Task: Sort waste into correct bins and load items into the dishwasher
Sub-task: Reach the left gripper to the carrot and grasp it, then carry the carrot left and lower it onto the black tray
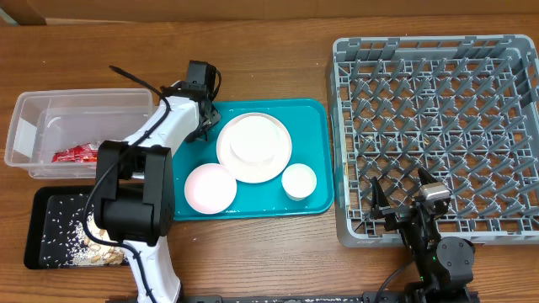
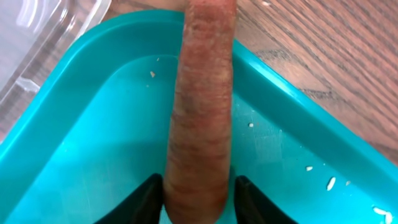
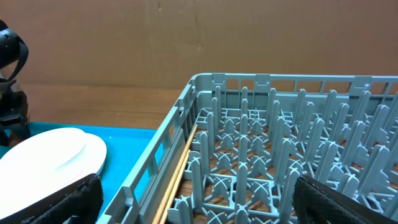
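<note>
My left gripper (image 1: 200,124) is at the far left corner of the teal tray (image 1: 310,126). In the left wrist view its two fingers (image 2: 199,190) are closing on a long reddish-brown sausage (image 2: 202,93) that lies over the tray floor (image 2: 93,155). On the tray stand a white plate stack (image 1: 254,147), a pink bowl (image 1: 210,187) and a white cup (image 1: 299,181). My right gripper (image 1: 404,209) is open and empty over the front left corner of the grey dishwasher rack (image 1: 438,126). Wooden chopsticks (image 3: 180,168) lie along the rack's left wall.
A clear plastic bin (image 1: 76,114) at the left holds a red wrapper (image 1: 77,153). A black tray (image 1: 46,220) in front of it holds rice and food scraps. Loose rice grains (image 2: 329,182) lie on the teal tray's floor.
</note>
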Motion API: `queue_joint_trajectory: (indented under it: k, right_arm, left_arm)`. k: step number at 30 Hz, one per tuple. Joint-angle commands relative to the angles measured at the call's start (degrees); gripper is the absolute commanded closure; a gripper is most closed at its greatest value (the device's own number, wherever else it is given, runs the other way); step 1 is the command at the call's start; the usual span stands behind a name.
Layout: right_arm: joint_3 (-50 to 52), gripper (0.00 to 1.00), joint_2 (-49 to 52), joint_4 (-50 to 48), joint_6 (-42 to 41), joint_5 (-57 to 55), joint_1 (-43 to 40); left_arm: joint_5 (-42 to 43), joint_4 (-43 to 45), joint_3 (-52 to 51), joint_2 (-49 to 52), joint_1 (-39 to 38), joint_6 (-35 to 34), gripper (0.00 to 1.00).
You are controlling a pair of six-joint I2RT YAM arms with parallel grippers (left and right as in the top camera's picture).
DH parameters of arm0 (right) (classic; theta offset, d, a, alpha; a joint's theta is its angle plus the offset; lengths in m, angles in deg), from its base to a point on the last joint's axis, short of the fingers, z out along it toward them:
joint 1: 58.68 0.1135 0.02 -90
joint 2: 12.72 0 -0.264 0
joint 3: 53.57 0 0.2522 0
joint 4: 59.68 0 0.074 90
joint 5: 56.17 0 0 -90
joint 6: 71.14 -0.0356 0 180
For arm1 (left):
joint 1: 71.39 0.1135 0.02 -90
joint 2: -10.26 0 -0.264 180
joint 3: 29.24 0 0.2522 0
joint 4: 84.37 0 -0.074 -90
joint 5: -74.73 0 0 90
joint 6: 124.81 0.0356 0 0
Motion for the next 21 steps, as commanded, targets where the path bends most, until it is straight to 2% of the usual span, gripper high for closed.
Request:
queue_joint_trajectory:
  k: [1, 5, 11, 21]
  right_arm:
    - [-0.09, 0.00, -0.55, -0.31, 0.22, 0.22, 0.31]
    - [-0.09, 0.00, -0.55, -0.31, 0.22, 0.22, 0.31]
    - [-0.09, 0.00, -0.55, -0.31, 0.22, 0.22, 0.31]
    - [-0.09, 0.00, -0.57, -0.31, 0.22, 0.22, 0.31]
  left_arm:
    - [-1.25, 0.17, -0.24, 0.28, 0.24, 4.42, 0.69]
    - [-0.44, -0.98, 0.48, 0.22, 0.17, 6.58, 0.84]
    - [1.55, -7.82, 3.45, -1.64, 0.17, 6.71, 0.95]
    - [7.39, -12.35, 4.85, -14.99, -0.17, 6.64, 0.93]
